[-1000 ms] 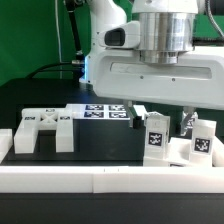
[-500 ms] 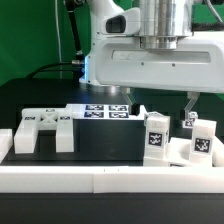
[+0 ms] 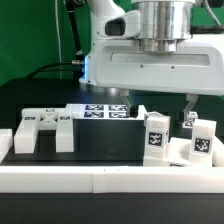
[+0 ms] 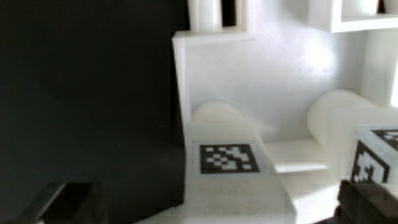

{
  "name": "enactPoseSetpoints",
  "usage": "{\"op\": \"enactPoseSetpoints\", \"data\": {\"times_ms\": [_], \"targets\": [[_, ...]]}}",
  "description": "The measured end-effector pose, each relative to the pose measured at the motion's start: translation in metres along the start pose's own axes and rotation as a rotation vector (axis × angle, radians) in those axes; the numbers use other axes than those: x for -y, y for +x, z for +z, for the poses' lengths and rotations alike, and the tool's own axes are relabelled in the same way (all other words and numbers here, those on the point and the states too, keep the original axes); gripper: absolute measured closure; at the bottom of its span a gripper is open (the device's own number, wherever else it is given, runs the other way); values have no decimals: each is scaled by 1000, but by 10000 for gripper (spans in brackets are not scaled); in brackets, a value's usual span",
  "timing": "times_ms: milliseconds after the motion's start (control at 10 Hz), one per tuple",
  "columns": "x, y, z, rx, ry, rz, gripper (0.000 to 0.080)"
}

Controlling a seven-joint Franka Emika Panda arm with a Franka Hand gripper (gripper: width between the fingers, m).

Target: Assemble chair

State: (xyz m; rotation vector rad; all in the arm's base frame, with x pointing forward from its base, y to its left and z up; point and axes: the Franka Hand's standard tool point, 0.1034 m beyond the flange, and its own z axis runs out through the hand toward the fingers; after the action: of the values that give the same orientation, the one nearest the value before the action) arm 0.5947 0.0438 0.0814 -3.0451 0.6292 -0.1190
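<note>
1. Now that the gripper (image 3: 161,108) has spread its fingers fully apart and lifted a little over the last second, you have nothing clamped. It hangs on the exterior view's right of the marker board (image 3: 104,110), slightly nearer the camera.
2. While the hand rose, the chair parts stayed put. The first leg block (image 3: 155,135) stands upright below the open fingers, right of the marker board and nearer the camera.
3. Look further right of the marker board for the second leg block (image 3: 203,140), also upright and well apart from the first.
4. Look to the exterior view's left of the marker board, toward the camera, for the notched frame (image 3: 40,130), which lies loose on the table (image 3: 100,145).
5. Judging from this, you are between grips: both leg blocks are already joined to the white seat, but the rest of the chair remains to be built.
6. You have no bin or tray here. Only the border rail (image 3: 110,178) runs across in front of the marker board, with the parts lying behind it.
</note>
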Motion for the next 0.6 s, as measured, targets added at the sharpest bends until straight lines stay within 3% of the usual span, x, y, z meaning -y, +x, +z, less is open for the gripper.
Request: {"op": "enactPoseSetpoints", "data": {"times_ms": [200, 300, 600], "targets": [[-6, -11, 12, -86, 7, -11, 150], [-10, -21, 19, -78, -2, -14, 150], [-13, -30, 39, -91, -17, -24, 150]]}}
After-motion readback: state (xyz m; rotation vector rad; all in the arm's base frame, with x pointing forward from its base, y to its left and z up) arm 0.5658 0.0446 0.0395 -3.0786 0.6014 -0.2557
